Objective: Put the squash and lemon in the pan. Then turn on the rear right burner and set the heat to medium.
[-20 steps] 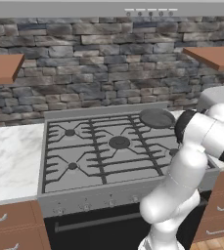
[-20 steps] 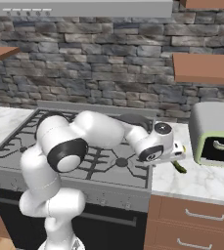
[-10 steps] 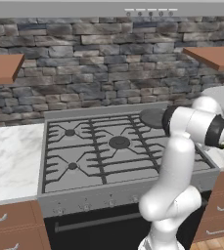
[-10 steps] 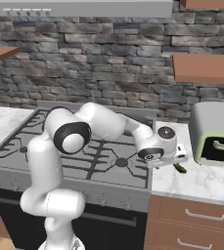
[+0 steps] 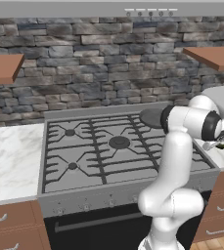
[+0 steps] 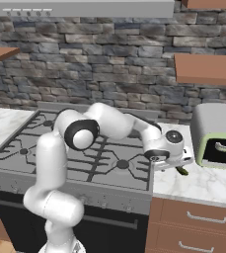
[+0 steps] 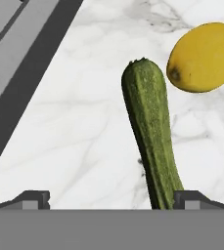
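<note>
A white marble tabletop (image 7: 74, 127) runs beside a grey gas stove (image 5: 118, 151) under a stone-faced wall (image 5: 99, 63); no brand, label or writing can be read anywhere. In the hand view the dark green squash (image 7: 150, 132) lies on the marble with the yellow lemon (image 7: 204, 56) just beside its far end. The gripper (image 7: 111, 197) hovers low over the squash's near end, its fingers (image 7: 33, 197) spread wide apart and holding nothing, while the pan (image 5: 151, 117) sits on the stove's rear right burner.

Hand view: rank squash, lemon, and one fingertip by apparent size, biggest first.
1. squash, longest, its near end cut off at the bottom.
2. lemon, shorter but fatter, lying farther from the camera.
3. fingertip of the end effector, smallest, though nearest the camera.
</note>
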You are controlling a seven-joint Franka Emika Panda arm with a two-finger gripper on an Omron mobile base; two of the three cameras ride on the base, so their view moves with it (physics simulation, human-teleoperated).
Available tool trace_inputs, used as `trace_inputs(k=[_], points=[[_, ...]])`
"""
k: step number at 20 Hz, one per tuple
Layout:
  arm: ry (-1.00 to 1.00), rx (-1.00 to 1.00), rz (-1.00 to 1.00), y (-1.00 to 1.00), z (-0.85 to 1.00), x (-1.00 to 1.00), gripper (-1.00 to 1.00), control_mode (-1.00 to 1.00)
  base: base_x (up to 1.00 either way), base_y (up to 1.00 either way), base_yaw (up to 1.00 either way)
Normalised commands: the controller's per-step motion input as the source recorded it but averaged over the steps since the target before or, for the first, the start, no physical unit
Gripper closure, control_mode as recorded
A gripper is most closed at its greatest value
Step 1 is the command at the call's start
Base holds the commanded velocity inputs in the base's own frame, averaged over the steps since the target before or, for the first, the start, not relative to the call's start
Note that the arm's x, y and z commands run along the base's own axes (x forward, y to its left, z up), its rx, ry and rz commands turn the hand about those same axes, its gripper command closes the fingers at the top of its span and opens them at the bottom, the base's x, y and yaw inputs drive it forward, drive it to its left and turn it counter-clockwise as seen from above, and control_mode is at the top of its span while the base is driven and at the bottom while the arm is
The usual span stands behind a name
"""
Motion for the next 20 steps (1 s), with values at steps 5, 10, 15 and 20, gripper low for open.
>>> trace_inputs(k=[5, 10, 15, 20], points=[[0.00, 0.00, 0.02, -0.08, -0.04, 0.35, -1.00, -1.00, 0.00, 0.00, 0.00], [0.00, 0.00, 0.02, -0.13, -0.07, 0.31, -1.00, -1.00, 0.00, 0.00, 0.00], [0.04, -0.01, 0.02, -0.11, -0.27, 0.36, -1.00, -1.00, 0.00, 0.00, 0.00], [0.06, 0.00, 0.02, -0.12, -0.27, 0.37, -1.00, -1.00, 0.00, 0.00, 0.00]])
